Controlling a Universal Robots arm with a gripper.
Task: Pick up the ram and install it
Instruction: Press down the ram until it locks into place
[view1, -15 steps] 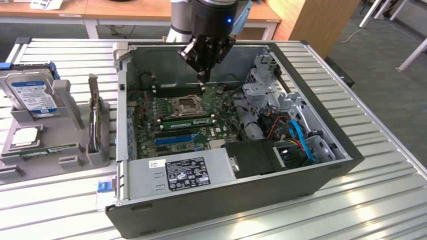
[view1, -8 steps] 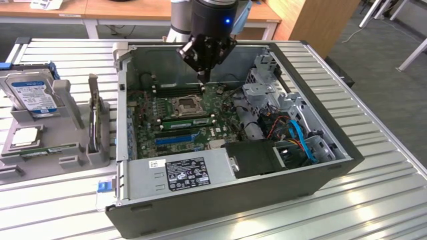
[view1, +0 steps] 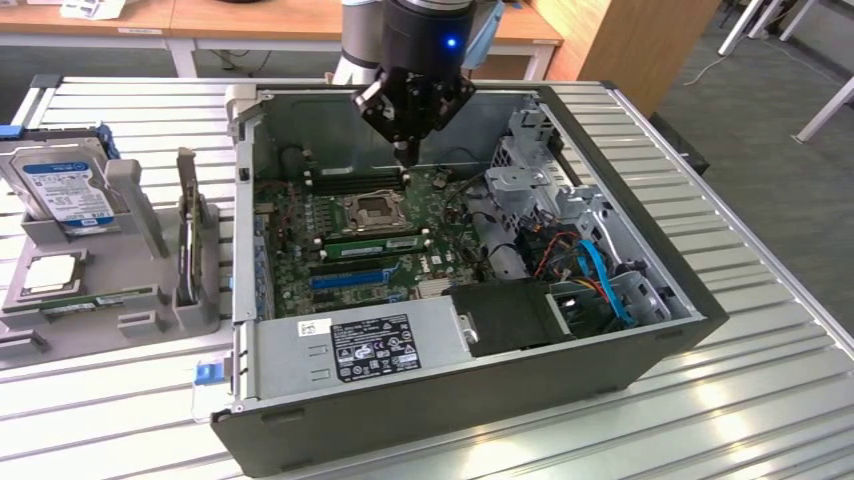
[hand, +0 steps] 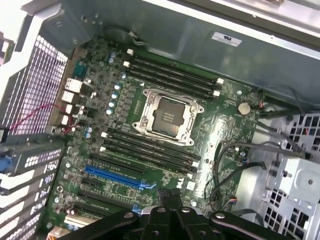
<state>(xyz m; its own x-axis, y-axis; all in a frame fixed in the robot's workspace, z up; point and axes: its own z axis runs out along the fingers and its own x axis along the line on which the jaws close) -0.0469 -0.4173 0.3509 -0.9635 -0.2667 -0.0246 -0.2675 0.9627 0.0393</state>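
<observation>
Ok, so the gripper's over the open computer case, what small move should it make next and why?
Probably ease straight down a little. The gripper hangs high above the near black memory slots, which look empty. It does not carry the ram, but go slowly.

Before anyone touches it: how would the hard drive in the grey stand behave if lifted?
The hard drive looks metal-cased, so probably stiff and heavy for its size. Standing on edge in the grey stand, it might tip once lifted free.

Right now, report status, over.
Gripper above motherboard slots inside the case. Thin green stick, likely the ram, lies in holder at exterior view's left. Cables beside slots, not across them.
</observation>
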